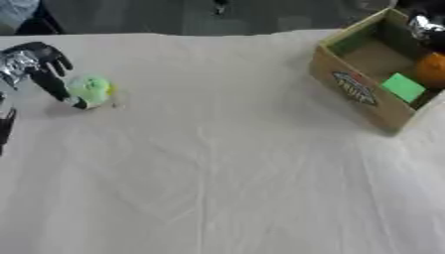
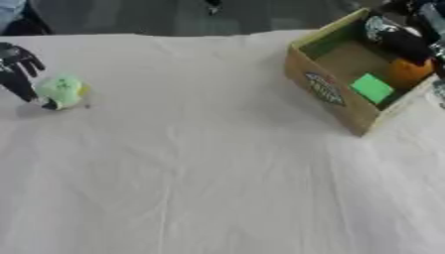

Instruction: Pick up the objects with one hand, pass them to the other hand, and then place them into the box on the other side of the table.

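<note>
A small pale green object with a bit of yellow (image 1: 90,89) lies on the white cloth at the far left. My left hand (image 1: 33,63) stands just left of it, open, fingers spread and pointing down, one dark fingertip touching the object's lower left side. At the right stands a wooden box (image 1: 352,87) with a printed label. Inside it lie a green square (image 1: 403,87) and an orange object (image 2: 408,72). My right hand (image 2: 398,37) reaches into the box from the upper right, right above the orange object; its grip is hidden.
The white cloth (image 1: 217,163) covers the whole table, wrinkled in the middle. A dark part (image 1: 5,126) shows at the left edge below my left hand. The table's far edge runs along the top, with dark floor beyond.
</note>
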Robot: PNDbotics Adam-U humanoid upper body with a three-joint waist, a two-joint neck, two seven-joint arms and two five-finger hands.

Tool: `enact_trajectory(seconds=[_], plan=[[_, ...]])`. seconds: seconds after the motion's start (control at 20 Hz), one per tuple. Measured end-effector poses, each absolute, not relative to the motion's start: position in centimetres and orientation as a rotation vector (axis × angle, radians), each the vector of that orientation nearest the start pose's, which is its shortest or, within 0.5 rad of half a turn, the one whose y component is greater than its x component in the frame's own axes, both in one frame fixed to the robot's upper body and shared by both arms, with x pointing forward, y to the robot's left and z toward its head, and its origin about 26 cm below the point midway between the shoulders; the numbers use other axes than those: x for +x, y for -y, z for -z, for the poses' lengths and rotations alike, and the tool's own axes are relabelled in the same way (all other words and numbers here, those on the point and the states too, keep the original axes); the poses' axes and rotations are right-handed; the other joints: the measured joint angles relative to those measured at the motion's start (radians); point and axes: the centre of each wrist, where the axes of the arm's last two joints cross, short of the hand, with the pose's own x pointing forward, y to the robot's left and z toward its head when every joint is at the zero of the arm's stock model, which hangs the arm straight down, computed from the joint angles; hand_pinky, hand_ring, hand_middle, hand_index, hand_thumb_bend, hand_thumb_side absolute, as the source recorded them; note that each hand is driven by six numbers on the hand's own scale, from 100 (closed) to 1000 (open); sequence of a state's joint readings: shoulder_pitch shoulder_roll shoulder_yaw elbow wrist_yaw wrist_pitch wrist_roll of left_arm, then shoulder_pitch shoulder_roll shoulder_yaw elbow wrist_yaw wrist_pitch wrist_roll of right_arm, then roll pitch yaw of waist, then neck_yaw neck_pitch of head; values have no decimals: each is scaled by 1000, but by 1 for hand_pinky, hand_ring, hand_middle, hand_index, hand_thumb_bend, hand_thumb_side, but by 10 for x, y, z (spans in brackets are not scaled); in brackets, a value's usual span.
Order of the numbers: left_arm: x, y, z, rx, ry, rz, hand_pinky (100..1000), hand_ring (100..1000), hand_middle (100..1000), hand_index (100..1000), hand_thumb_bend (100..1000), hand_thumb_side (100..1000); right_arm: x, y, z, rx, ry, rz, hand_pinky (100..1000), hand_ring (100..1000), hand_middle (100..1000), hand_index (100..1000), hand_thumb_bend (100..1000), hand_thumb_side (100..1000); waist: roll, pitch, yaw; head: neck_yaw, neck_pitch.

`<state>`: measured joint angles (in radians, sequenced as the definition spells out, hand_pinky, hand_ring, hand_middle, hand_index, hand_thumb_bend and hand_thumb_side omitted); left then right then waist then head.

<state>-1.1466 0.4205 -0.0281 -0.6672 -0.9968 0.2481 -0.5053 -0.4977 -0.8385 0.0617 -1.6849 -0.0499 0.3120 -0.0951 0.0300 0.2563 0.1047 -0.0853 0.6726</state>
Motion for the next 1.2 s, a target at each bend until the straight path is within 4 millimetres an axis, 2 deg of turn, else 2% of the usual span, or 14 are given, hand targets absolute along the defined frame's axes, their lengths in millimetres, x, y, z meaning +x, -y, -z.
enact_trajectory(seconds=[0.3,0.4,0.55,1.0,1.05,1.2], plan=[[511,-284,-223,883,916,1075,694,733,668,796,685,100,347,348,-260,-726,1806,-524,1000,972,827,973,100,552,-1,5,-2,7,-2],[512,-283,-222,875,901,1071,686,721,658,780,623,100,347,348,-260,-726,1806,-525,1000,972,826,971,100,548,-3,5,-2,9,-2],[512,-284,-221,875,900,1056,676,705,644,763,578,100,347,347,-259,-729,1803,-535,1000,971,825,970,100,544,-5,5,-2,10,-2],[512,-280,-218,970,976,992,587,594,529,632,376,100,348,345,-255,-731,1790,-566,1000,970,824,974,100,544,-6,5,-1,13,-2],[512,-280,-218,986,984,983,570,573,505,599,321,100,348,344,-255,-728,1788,-566,1000,969,824,974,100,540,-6,5,-1,13,-2],[512,-277,-214,1013,1005,971,550,549,473,549,287,100,348,344,-254,-723,1789,-566,1000,969,823,973,100,537,-6,5,-1,13,-2]])
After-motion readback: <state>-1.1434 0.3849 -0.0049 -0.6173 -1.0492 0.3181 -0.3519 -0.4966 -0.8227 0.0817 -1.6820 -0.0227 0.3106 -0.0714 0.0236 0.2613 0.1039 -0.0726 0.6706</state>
